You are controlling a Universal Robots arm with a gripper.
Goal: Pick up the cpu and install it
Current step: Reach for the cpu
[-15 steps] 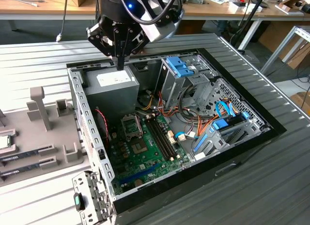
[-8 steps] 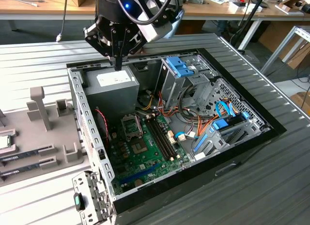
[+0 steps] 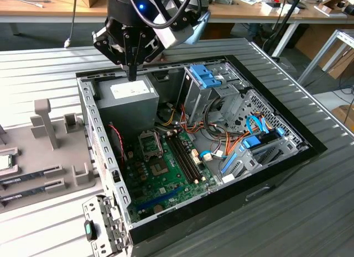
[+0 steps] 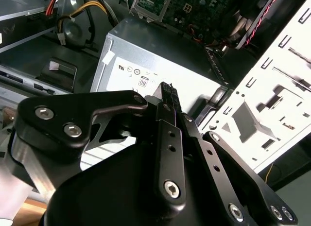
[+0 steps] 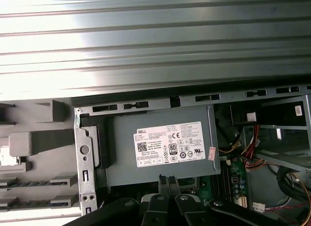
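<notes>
The cpu [image 3: 4,162], a small silvery square, lies on the grey tray [image 3: 55,157] at the exterior view's far left edge, outside the open computer case [image 3: 193,152]. My gripper [image 3: 133,75] hangs over the case's back corner, above the grey power-supply box [image 3: 130,98], far from the cpu. Its fingers are shut with nothing between them; both wrist views show the tips [image 4: 168,87] [image 5: 166,179] together over the labelled box [image 5: 160,138]. The empty socket [image 3: 150,146] sits on the green board [image 3: 171,177].
Memory sticks [image 3: 25,178] lie in tray slots beside the cpu. Upright posts [image 3: 45,121] rise from the tray. Inside the case are blue drive brackets [image 3: 207,77] and cables [image 3: 221,143]; a hinged metal piece lies outside it. The ribbed metal table [image 3: 44,63] surrounds the case.
</notes>
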